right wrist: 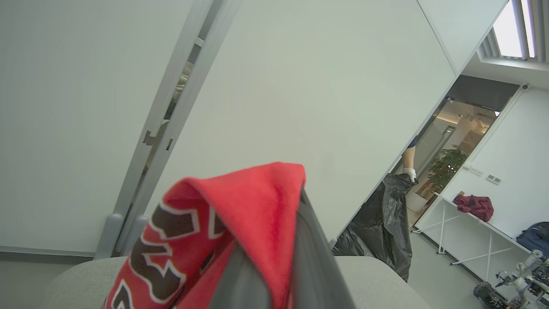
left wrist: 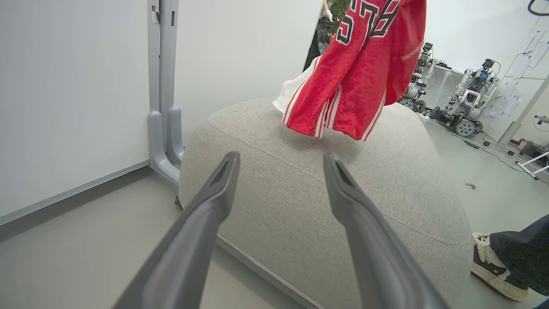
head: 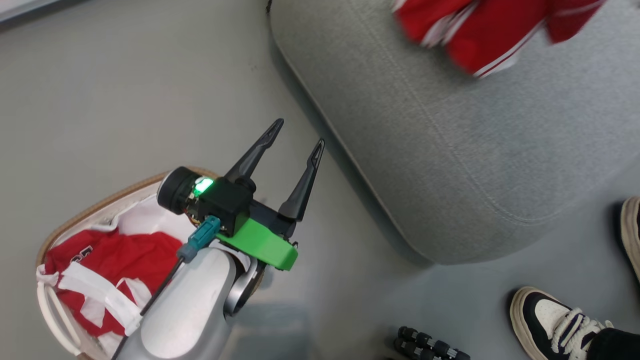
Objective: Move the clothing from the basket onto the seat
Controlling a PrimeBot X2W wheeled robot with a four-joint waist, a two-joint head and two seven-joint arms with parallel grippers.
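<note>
step: drop-off leg of one transfer, by my read. The right claw (right wrist: pixel 274 244) is clenched on a red jersey (left wrist: pixel 356 77) that hangs over the seat (head: pixel 450 160).
jersey: the lower hem is just above the seat top, with a shadow under it. Can't tell if it touches. A white cloth (left wrist: pixel 291 92) trails behind it, close to the cushion.
left claw: (head: pixel 299 134) released, fingers spread, nothing between them. It hovers over the floor (head: pixel 125 100) between basket and seat edge, pointing at the seat.
basket: (head: pixel 100 206) on the floor at the robot's left. The red garments (head: pixel 115 255) with white trim lie inside, partly under the left forearm.
progress: partway. At least one more load is left in the basket.
next move: lower the right claw until the cloth pools on the cushion, then let go. Release well inboard of the rounded edge or it may slide off. The left claw is nearest for the next pick, but it must swing back and down.
surface: the seat is grey woven fabric with a stitched seam, likely grippy. The floor is smooth and grey.
room: white partition wall (left wrist: pixel 77 86) with a grey post behind the seat. A person's shoes (head: pixel 555 320) are close to the seat's near corner. Other robots (left wrist: pixel 467 103) are parked beyond, and there's a black bag (right wrist: pixel 377 227) by a doorway.
</note>
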